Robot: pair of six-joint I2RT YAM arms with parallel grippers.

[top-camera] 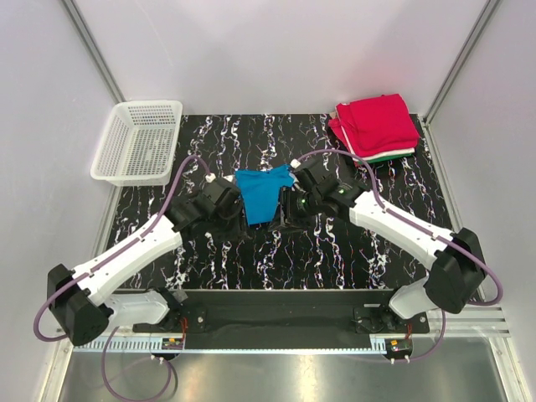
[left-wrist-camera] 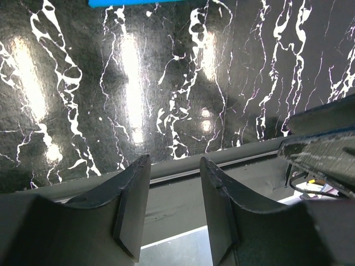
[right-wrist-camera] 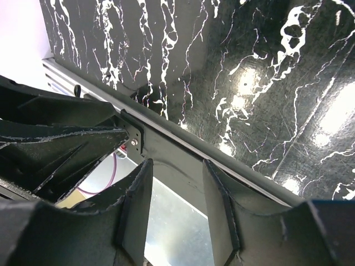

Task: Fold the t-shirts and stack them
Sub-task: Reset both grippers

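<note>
At the near edge of the black marbled table point(top-camera: 352, 251) the two arms reach inward and meet at mid-table. The left gripper point(left-wrist-camera: 173, 166) stands partly open and holds nothing; its wrist view shows only bare tabletop and the near rail between the fingers. The right gripper point(right-wrist-camera: 176, 166) is the same, with its jaws apart and an empty gap looking down on the table's edge.

Between the two grippers lies the blue t-shirt point(top-camera: 260, 194), bunched into a small, uneven shape and not yet a neat rectangle. From above it is wider at its far end and narrows toward the near end, so its long axis seems to run roughly near-to-far, tilted a little. The left gripper is just beside its left edge and the right gripper just beside its right edge. Neither arm is clearly the closer one, and I cannot tell whether either finger touches the cloth. In the left wrist view the shirt shows only as a thin blue sliver at the top edge, well outside the jaws. Any fresh grasp therefore probably calls for turning each gripper inward toward the cloth.

Farther back on the right sits the folded stack, topped by a red t-shirt point(top-camera: 377, 124) with white and green edges below it. Far left is the white mesh basket point(top-camera: 117, 155).
</note>
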